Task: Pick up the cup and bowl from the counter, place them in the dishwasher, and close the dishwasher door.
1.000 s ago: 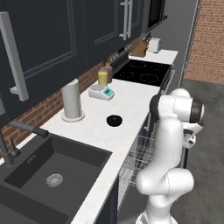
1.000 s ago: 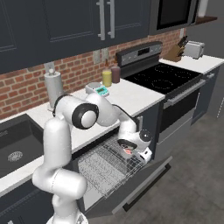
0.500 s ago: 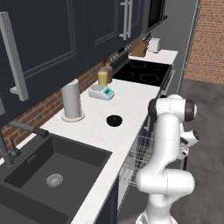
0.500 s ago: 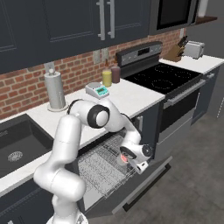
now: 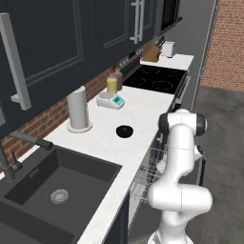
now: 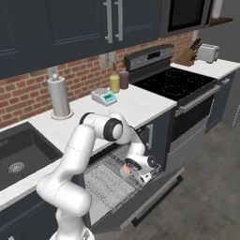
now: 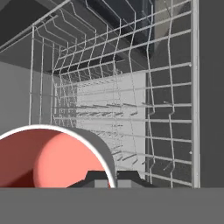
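Clenching the rim of the small whitish cup with a red-pink inside point(image 7: 48, 159), the gripper point(image 6: 136, 169) hangs low over the silvery wire rack point(image 6: 105, 180) of the open built-in dishwasher, above its lowered flat dark door panel point(image 6: 157, 199). Up on the white speckled stone desk point(image 5: 143, 107), the shallow round black bowl point(image 5: 124, 131) sits near the tall grey paper-towel cylinder point(image 5: 78, 110).
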